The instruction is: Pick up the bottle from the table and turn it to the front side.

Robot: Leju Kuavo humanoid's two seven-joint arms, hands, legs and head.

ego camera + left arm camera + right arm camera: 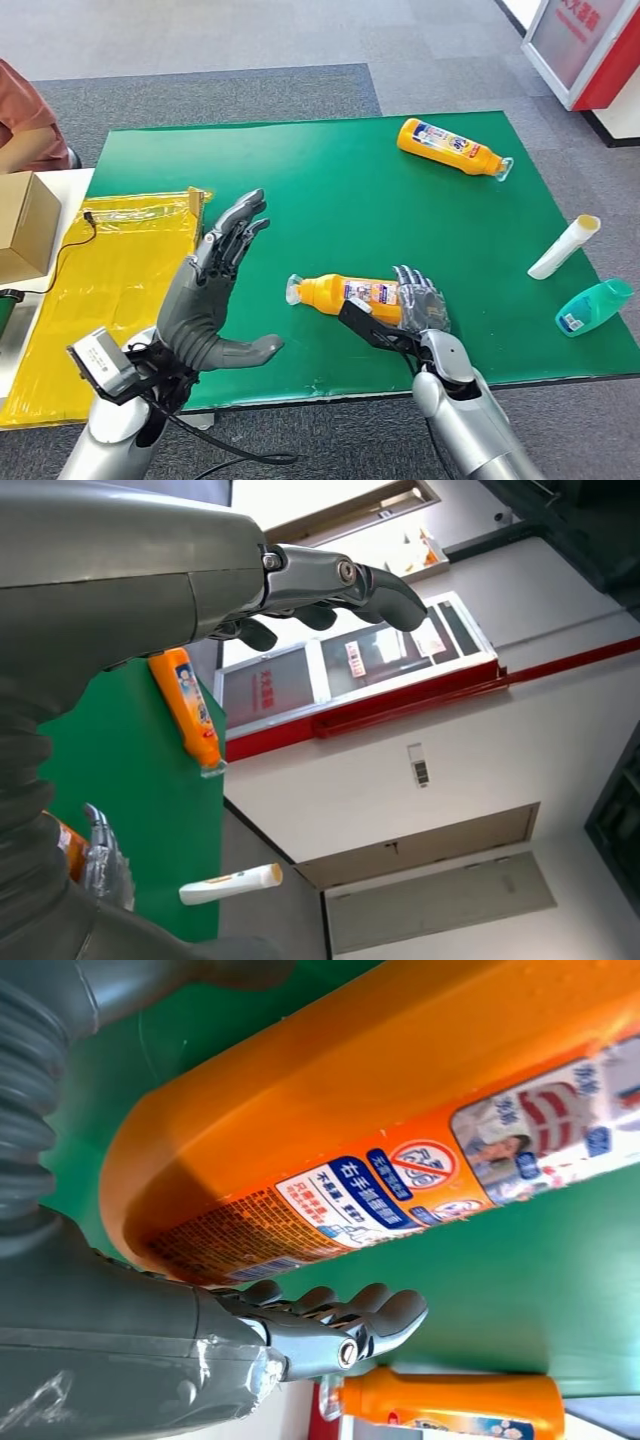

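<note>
An orange bottle (343, 294) (362, 1110) lies on its side on the green mat (340, 190), clear cap toward the left. My right hand (423, 300) (324, 1325) is at the bottle's base end. Its fingers (377, 1310) stretch straight along one side and the thumb lies on the other; they are not closed on it. My left hand (219, 290) (332, 580) is raised over the mat's near left part, fingers spread, holding nothing. The left wrist view also catches the near bottle (72, 845) beside my right hand (106, 860).
A second orange bottle (453, 147) (185, 705) (453, 1405) lies at the mat's far right. A white tube (564, 247) (230, 883) and a teal bottle (594, 305) stand at the right edge. A yellow sheet (113, 270), a cardboard box (26, 225) and a person's sleeve (23, 120) are on the left.
</note>
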